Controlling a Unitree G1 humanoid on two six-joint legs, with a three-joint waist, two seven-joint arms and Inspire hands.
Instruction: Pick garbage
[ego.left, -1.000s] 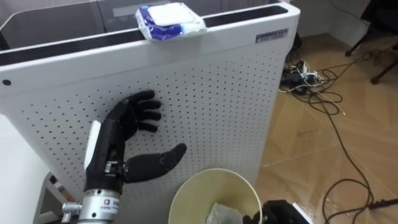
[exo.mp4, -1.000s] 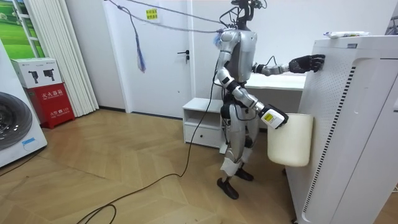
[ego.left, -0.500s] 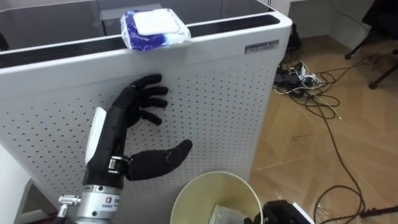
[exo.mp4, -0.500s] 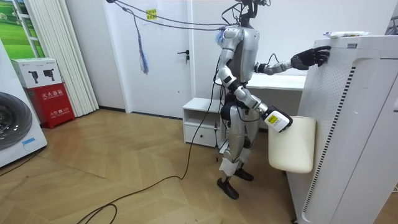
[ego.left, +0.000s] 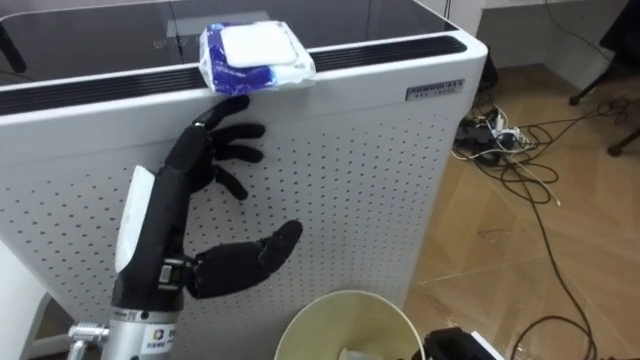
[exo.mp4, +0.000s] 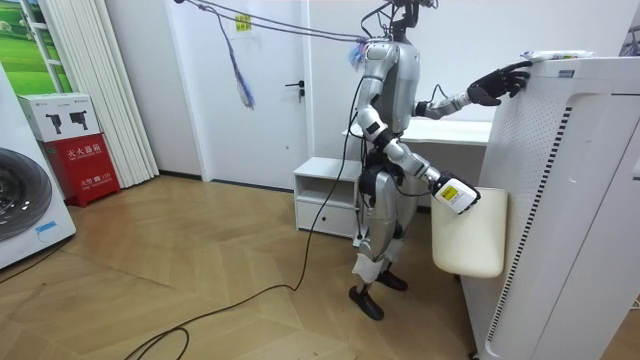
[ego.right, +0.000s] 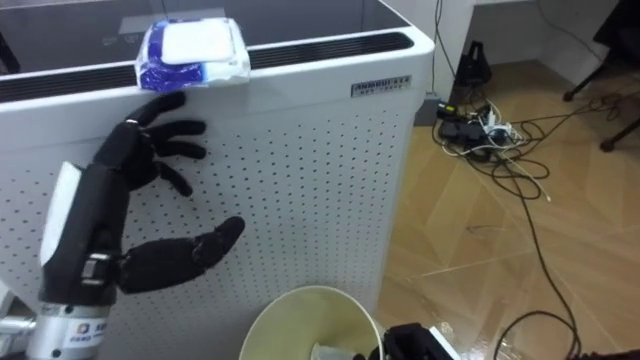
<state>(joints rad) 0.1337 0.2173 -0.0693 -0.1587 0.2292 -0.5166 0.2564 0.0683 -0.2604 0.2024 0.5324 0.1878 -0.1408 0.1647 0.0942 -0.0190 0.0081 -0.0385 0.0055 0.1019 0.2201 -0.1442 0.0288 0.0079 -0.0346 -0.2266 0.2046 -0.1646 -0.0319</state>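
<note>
- Robot stands upright on wooden floor, close against a tall white perforated cabinet; a low white shelf unit sits behind it.
- Task item: a blue-and-white wipes packet lies flat on the cabinet's top, right at the front edge and slightly overhanging it, well in from the right corner.
- Left hand is raised in front of the cabinet's perforated front panel, palm facing right across it, fingers straight and spread, thumb held out low and to the side. It holds nothing.
- Uppermost fingertips reach the top front edge just under the packet. Cannot tell whether they touch it.
- In the room view the left arm stretches forward at shoulder height to the cabinet's upper corner, where the packet shows as a thin pale shape on top.
- Cream bin is held at about hip height in front of the robot, roughly halfway up the front panel, mouth upward. A pale crumpled scrap shows inside it.
- Right hand is a dark shape at the bin's right rim; cannot tell how its fingers are set.
- Loose cables trail across the floor beyond the cabinet's right side.
</note>
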